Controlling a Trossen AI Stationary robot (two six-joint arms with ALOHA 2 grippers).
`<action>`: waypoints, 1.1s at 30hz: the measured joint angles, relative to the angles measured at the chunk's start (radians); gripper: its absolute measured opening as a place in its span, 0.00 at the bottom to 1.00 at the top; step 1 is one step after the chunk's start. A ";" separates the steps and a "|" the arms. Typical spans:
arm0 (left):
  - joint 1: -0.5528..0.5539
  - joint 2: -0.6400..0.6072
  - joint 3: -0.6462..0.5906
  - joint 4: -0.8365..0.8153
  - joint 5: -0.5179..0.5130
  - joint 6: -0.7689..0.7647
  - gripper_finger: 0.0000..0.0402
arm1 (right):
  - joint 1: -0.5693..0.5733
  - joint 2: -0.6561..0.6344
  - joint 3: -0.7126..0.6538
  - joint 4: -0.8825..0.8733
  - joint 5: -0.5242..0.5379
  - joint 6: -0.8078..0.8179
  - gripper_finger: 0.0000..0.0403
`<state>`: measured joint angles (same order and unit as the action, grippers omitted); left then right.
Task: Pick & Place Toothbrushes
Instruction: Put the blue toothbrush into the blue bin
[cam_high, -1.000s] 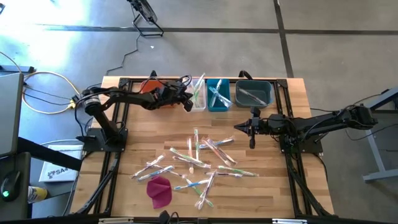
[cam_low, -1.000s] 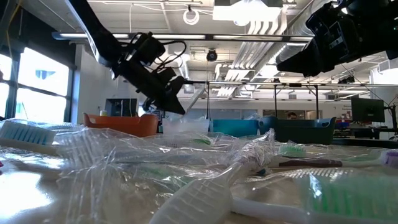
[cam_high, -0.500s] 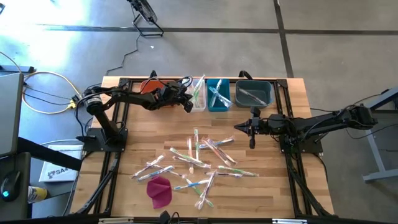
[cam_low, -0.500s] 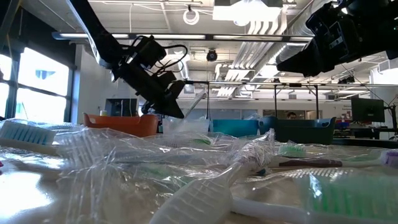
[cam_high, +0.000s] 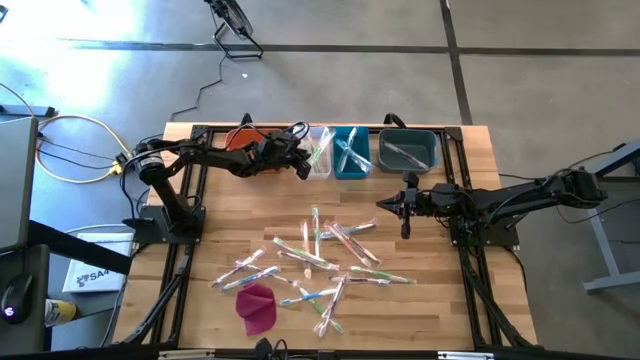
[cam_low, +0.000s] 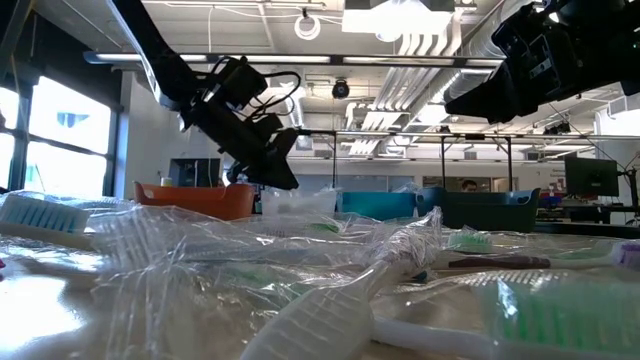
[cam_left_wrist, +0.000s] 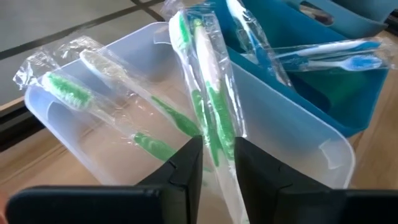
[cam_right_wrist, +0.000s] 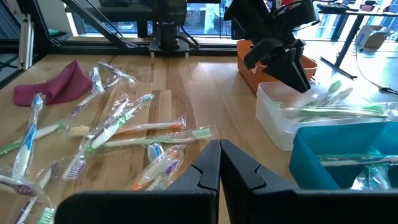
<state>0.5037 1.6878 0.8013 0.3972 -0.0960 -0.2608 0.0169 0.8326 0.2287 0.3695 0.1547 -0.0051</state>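
Toothbrushes in clear wrappers are being sorted by colour; the left pincer (cam_left_wrist: 212, 163) hangs at the near rim of the clear bin (cam_left_wrist: 305, 134), its fingers parted a little on either side of a green-handled toothbrush (cam_left_wrist: 208, 106) that stands tilted against the bin's edge, the wrapper running between the fingers; whether the pads touch it cannot be told, and the grip is judged to be letting go. Several more green toothbrushes lie in the same bin. Beside it stand the blue bin (cam_high: 351, 152), holding blue-handled brushes, and the dark grey bin (cam_high: 409, 150); an orange bin (cam_high: 243, 139) lies under the left arm. Farther out, the remaining toothbrushes (cam_high: 325, 258) lie scattered on the wooden counter (cam_high: 440, 290), with a magenta cloth (cam_high: 257, 306) at the near left. The right pincer (cam_high: 404, 224), clenched and empty, waits above the counter to the right of the scatter. Risks, as judged from this moment: the leaning brush has only a little of its length above the rim but may tip outward onto the counter, or toward the blue bin, if the wrapper clings to a finger as the pincer draws back; a withdrawal along the rim could also nudge the light bin.
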 joint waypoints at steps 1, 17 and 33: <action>0.000 0.000 0.000 -0.001 0.000 0.002 0.23 | 0.000 0.000 0.000 0.000 0.000 0.000 0.01; 0.000 0.000 0.000 0.022 0.010 0.005 0.24 | 0.000 0.000 0.000 -0.035 0.000 0.113 0.01; 0.000 0.000 0.000 -0.020 0.013 0.005 0.24 | 0.000 0.000 0.000 -0.030 0.161 0.136 0.01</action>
<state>0.5037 1.6875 0.8013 0.3772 -0.0830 -0.2558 0.0166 0.8326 0.2287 0.3395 0.3161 0.1313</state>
